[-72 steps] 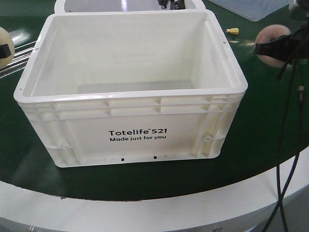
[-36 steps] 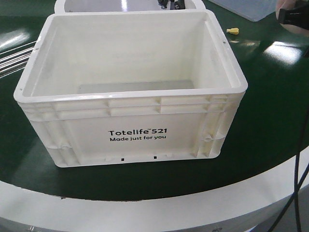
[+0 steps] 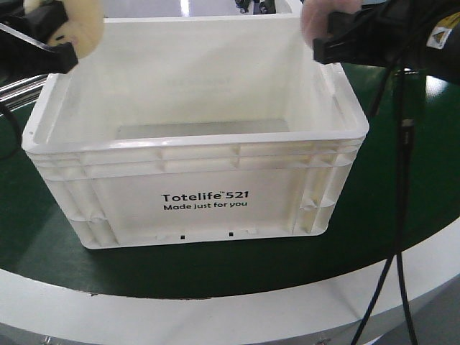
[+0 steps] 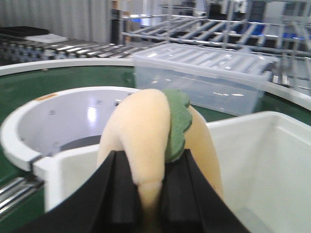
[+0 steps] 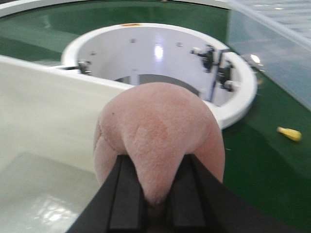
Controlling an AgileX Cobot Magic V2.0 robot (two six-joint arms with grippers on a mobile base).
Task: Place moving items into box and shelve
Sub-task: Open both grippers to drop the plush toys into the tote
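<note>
Cream fruit (image 3: 85, 25) hangs in the air over the far left corner of the box (image 3: 194, 140), pinched in the left gripper (image 3: 56, 34). Its black fingers (image 4: 121, 189) press in from both sides, and the soft body bulges up between them. The left wrist view shows a scalloped green patch (image 4: 177, 121) on the fruit's right side, with the box's white rim just beyond it.

The reddish fruit (image 5: 160, 131) is up at the other side, over the far right corner of the box. It is clamped in the right gripper (image 3: 327, 37), whose two pads (image 5: 127, 194) squeeze a fold of its fuzzy pinkish-brown skin. In the front view both fruits sit above rim height.

The box stands upright on the dark green table (image 3: 410, 187). Its pale floor shows through the open top, and "Totelife 521" is printed in black on the near wall. Just behind it is a round white tub (image 5: 240, 97) with black fittings on its inner wall. A small yellow peg (image 5: 290, 134) lies on the table to the right of the tub, and a clear bin (image 4: 204, 73) stands further back. Black cables (image 3: 399, 215) drop from the right arm past the table's edge.
</note>
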